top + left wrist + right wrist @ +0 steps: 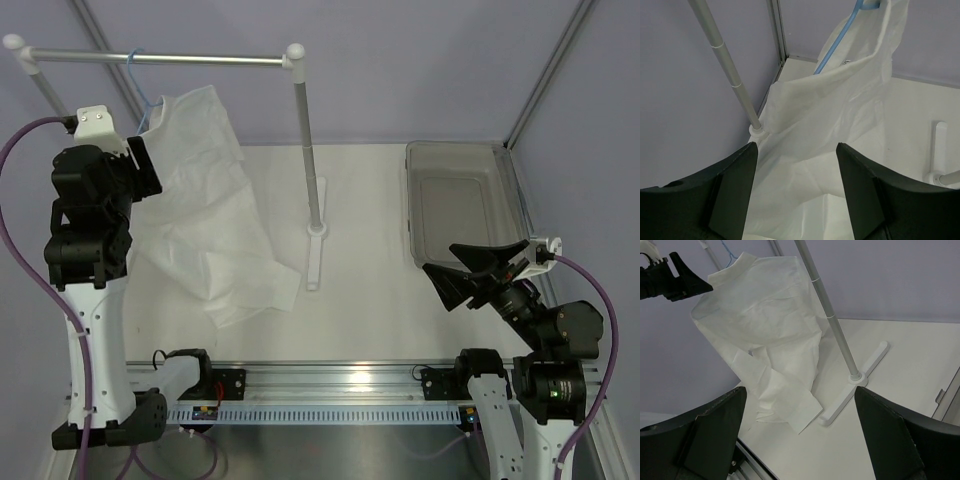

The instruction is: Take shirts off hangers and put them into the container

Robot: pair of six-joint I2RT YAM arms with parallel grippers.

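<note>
White thin cloth, the shirt (840, 100) hangs from the blue hanger (834, 44) just ahead of and above our left claw (796, 149), whose jaws stand spread and empty, so we judge it best to pinch one fold firmly and ease it off the wire slowly.

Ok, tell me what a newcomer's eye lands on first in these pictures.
The big white shirt dominates: it hangs from a blue hanger on the rail at the far left and spills down onto the table. The left gripper hovers open right beside it. The grey bin sits well away on the right.
</note>
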